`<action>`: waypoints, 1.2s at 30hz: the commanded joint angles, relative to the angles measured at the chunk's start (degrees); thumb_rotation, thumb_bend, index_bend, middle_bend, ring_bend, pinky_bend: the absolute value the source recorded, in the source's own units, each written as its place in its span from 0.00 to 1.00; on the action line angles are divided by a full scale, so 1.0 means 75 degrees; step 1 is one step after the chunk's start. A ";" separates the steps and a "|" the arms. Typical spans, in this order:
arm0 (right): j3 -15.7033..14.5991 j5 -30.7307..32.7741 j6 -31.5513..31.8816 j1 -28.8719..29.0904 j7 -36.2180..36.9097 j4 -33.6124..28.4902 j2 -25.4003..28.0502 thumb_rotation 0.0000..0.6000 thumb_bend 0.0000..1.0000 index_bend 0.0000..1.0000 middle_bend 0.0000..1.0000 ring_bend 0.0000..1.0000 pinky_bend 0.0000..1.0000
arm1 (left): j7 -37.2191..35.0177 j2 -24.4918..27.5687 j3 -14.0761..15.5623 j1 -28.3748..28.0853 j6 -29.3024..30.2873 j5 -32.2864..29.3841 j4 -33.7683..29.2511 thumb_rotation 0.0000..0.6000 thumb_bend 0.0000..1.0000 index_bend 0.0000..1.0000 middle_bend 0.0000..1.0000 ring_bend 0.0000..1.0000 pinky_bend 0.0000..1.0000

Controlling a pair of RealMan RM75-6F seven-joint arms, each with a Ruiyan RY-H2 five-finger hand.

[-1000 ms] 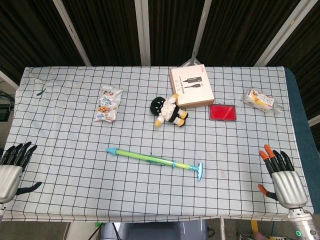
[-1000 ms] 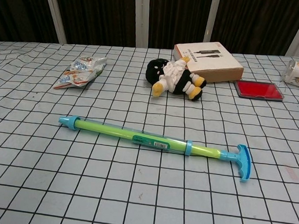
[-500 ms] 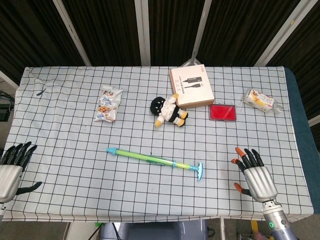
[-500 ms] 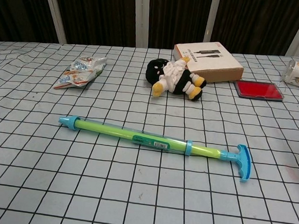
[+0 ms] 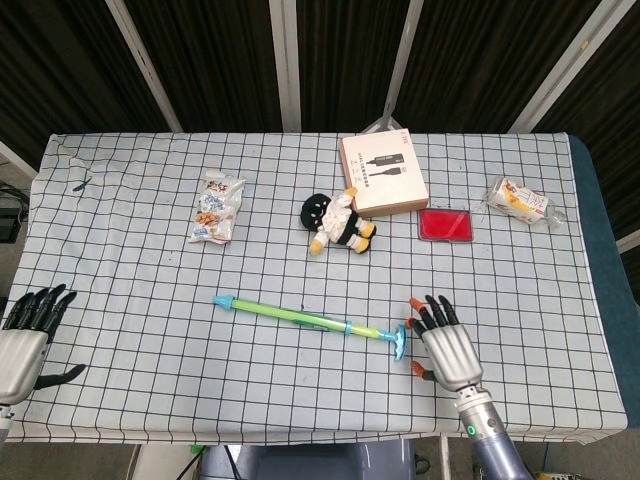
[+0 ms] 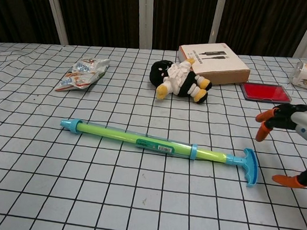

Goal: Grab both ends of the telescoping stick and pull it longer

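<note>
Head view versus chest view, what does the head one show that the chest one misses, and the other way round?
Only the head view shows the left hand, open at the table's near left corner, and the whole right hand with its wrist, open just right of the stick's T-handle. Only the chest view shows, from the side, a gap between the right hand's fingertips and the handle. Both share the green stick, snack bag, plush toy, box, red case and wrapped packet on the checked tablecloth.
</note>
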 commanded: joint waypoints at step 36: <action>0.0525 0.1261 -0.0213 0.1026 -0.0976 0.1143 -0.1661 1.00 0.28 0.49 0.34 0.06 0.00 | -0.0213 0.0037 -0.0025 -0.0036 -0.0141 -0.0185 -0.0024 1.00 0.04 0.00 0.00 0.00 0.00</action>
